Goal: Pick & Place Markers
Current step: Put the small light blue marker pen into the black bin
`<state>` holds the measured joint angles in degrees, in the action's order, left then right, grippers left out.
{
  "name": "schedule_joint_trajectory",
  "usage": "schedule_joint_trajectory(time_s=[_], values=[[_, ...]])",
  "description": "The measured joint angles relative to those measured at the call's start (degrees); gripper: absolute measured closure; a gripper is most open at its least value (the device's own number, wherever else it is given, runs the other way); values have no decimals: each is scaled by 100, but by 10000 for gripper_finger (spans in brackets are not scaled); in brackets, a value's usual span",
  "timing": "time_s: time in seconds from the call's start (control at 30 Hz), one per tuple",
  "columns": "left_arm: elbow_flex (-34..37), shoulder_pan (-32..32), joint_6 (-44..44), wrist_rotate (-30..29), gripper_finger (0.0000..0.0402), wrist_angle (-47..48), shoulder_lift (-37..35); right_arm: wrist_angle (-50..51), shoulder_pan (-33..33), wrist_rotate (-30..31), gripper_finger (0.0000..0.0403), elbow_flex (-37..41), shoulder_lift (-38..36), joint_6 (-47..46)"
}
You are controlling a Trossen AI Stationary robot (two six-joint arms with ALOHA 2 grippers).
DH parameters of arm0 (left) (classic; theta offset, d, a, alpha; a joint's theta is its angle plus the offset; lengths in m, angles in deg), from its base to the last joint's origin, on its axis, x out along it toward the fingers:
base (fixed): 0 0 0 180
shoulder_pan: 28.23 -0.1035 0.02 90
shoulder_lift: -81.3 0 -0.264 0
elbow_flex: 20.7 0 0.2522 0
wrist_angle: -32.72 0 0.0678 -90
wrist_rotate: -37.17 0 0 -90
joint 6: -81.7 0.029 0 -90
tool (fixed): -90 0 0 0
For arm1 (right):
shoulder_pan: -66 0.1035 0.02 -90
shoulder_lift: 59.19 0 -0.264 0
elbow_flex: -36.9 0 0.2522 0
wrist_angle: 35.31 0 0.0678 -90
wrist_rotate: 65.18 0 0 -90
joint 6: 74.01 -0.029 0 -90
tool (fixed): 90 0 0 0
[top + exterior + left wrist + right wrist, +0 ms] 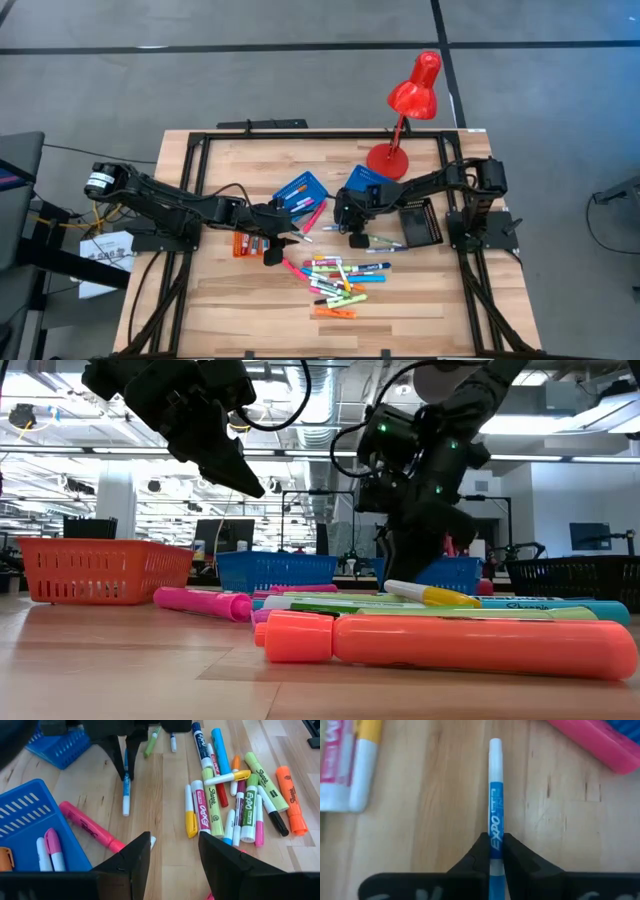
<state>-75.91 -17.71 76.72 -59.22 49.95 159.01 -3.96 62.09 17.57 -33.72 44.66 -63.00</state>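
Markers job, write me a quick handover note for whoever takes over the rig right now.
Right end effector: shut on a thin blue marker lying on the table, not lifted yet.
Left end effector: open, empty, above the table beside the pink marker.
Markers: most lie in a loose pile at the table's front middle; a few sit in the blue tray, with two in the near corner seen from the left wrist.
Done: a few markers sit in trays.
Left: lift and place the blue marker, then clear the pile and the pink marker.
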Motion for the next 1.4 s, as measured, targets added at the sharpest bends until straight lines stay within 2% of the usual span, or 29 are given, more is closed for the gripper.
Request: schedule_joint_trajectory(time_s=[0.17,0.33,0.5,0.63,0.73,0.97,1.2,1.4], values=[[0,0,2,0,238,-7,0,613,187,-2,355,-319,-430,-507],[0,-2,0,0,238,-9,0,1282,410,209,371,-404,-1037,-914],[0,-2,0,0,238,-9,0,2474,684,1232,386,-400,-1759,-1965],[22,1,-17,0,238,-10,0,3460,971,2468,369,-383,-2216,-3239],[123,0,-41,1,238,-22,0,4158,1201,2922,361,-383,-2424,-4103],[391,1,-42,0,238,-53,0,5244,1622,3135,388,-380,-2550,-5735],[470,1,9,0,238,-182,0,5374,2031,3295,362,-313,-2493,-6539],[470,-1,22,0,238,-339,0,5127,2390,3041,384,626,-2623,-7407]])
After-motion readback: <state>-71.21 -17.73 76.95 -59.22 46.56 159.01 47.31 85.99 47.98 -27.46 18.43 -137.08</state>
